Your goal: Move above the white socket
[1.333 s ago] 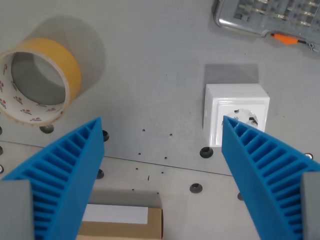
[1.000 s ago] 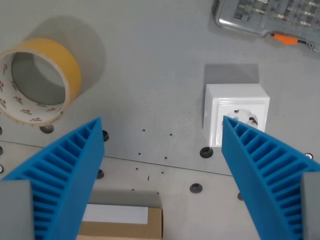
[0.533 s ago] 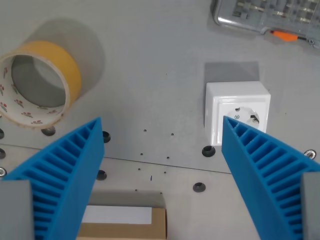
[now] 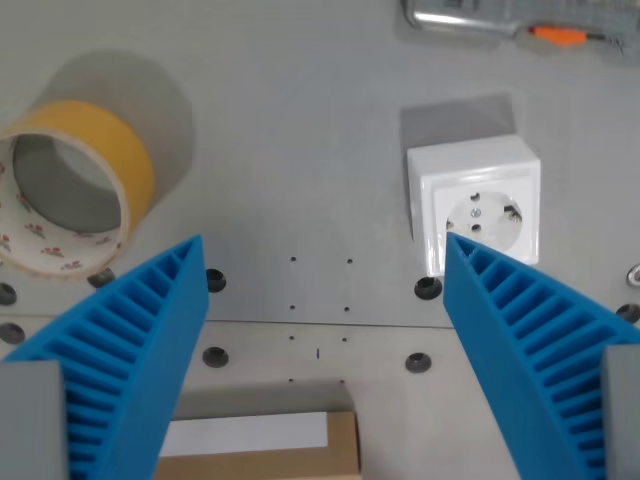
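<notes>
Grey perforated tabletop [image 4: 300, 150] fills my view; my gripper [image 4: 322, 260] hangs spread wide, holding nothing, and the white socket [image 4: 475, 205] sits off-centre by the right-side finger [image 4: 530, 340], so I'm not above it.

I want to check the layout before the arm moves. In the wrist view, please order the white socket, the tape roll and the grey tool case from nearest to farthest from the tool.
Measured from the tool, midway between its fingertips:
1. White socket: wrist view's right, partly behind the right blue finger.
2. Tape roll: far on the wrist view's left.
3. Grey tool case: top right edge, mostly cut off.
</notes>
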`<state>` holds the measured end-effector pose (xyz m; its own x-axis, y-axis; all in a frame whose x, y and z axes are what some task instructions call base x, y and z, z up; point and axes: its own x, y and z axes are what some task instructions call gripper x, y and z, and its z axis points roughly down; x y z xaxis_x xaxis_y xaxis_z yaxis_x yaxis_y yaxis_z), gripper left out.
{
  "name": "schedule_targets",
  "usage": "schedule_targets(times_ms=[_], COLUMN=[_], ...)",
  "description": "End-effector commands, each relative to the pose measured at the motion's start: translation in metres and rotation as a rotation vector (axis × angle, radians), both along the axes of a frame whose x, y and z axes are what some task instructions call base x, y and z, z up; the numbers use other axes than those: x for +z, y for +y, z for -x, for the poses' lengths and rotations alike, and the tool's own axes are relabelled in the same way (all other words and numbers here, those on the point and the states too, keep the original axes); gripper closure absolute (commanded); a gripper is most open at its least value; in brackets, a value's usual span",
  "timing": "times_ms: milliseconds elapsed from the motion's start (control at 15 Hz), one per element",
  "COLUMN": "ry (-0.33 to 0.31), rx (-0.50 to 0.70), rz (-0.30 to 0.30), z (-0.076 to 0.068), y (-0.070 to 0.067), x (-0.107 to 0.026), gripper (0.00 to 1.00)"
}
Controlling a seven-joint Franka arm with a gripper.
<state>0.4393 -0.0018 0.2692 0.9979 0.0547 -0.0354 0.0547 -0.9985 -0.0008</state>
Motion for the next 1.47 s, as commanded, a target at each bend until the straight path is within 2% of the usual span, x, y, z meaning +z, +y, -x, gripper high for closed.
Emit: schedule_targets(times_ms=[67, 400, 1467], ry=[-0.089, -0.109, -0.105], rx=[-0.276, -0.443, -0.976], rz=[0.021, 0.020, 0.011], z=[0.007, 0.014, 0.031], y=[-0.006, -0.016, -0.056], x=[-0.009, -0.023, -0.069], gripper=[0.00, 0.00, 0.00])
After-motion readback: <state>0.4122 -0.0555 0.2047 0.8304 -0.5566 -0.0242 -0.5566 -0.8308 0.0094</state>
